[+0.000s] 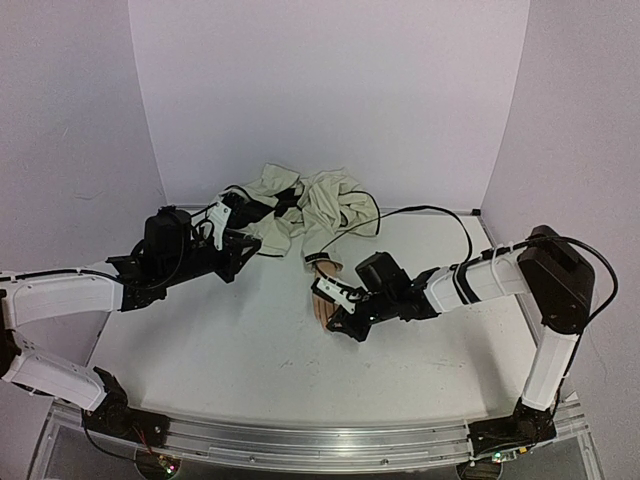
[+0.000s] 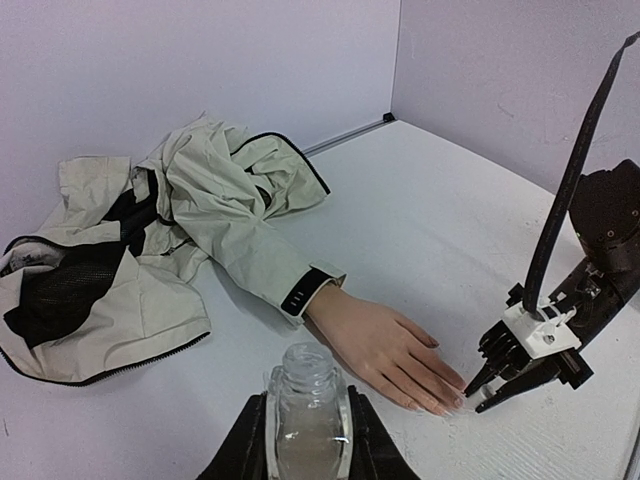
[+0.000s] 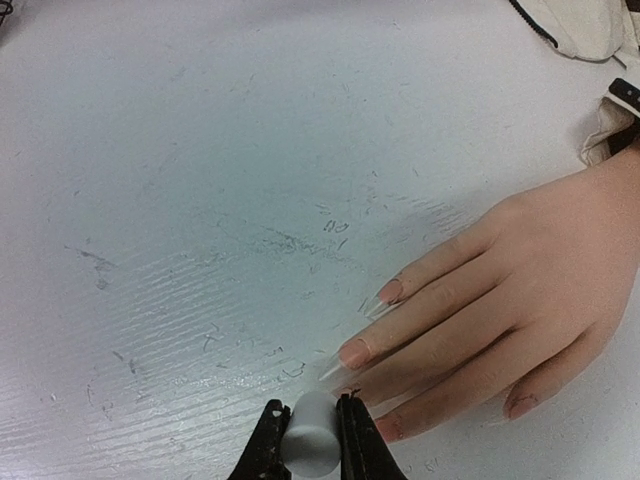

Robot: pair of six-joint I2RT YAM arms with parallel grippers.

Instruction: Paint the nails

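Table: white flat tabletop (image 1: 230,350), scuffed with faint grey marks and fine ridges.
Far side: crumpled cream fabric jacket (image 1: 310,205) with black lining, heaped near the back wall.
Middle: pale peach mannequin hand (image 2: 385,345) lying palm down, wrist in the jacket's dark-cuffed sleeve, pinkish nails (image 3: 390,290) uppermost.

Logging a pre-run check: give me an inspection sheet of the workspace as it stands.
Surface: white table, scuffed, with faint scribbles near the fingertips.
Job's things: mannequin hand lying palm down; nails pinkish, fresh paint cannot be told; bottle open.
Clutter: cream jacket crumpled at the far side, its sleeve on the hand's wrist.
Grippers: left claw shut on the bottle; right claw shut on a white cylinder, close to the fingertips.
Cables: black cable arcing over the table toward the right arm.
Surroundings: plain pale walls; nothing else seen.
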